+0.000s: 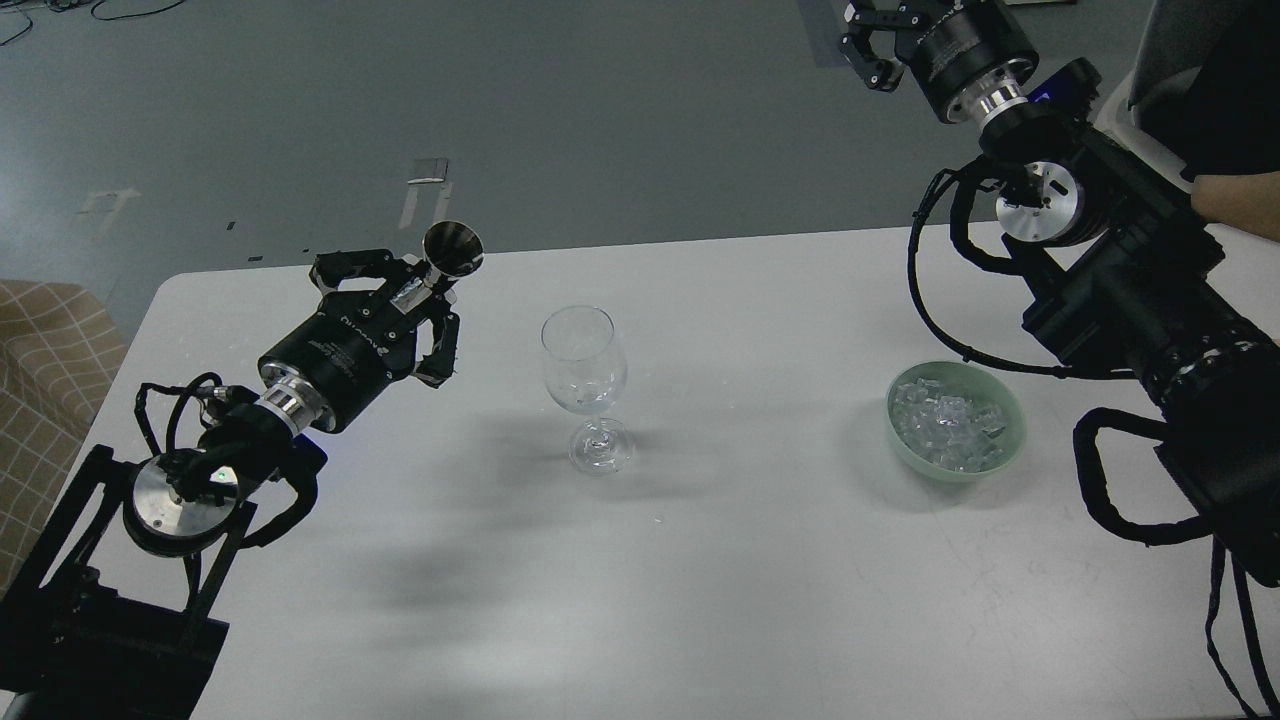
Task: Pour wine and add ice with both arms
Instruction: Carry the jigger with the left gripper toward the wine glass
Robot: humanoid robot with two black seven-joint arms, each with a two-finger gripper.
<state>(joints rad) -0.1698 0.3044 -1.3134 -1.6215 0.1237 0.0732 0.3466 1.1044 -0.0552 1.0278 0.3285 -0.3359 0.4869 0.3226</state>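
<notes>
Where the checked fabric (pixel 45 400) shows at the left edge, our white desk (pixel 700 600) begins, rounded at its corner, faintly scuffed at lower right. Beyond it lies grey floor (pixel 300 100) with tape marks (pixel 425 190). Our left end effector (pixel 425 300) is clamped on a silver metal cup (pixel 452 250) at centre-left. A clear wine glass (pixel 585 385) stands mid-desk. Right of it, ice (pixel 945 420) fills a pale green bowl (pixel 1005 450). At upper right our right end effector (pixel 870 45) hangs over the floor, fingers parted, holding nothing.
</notes>
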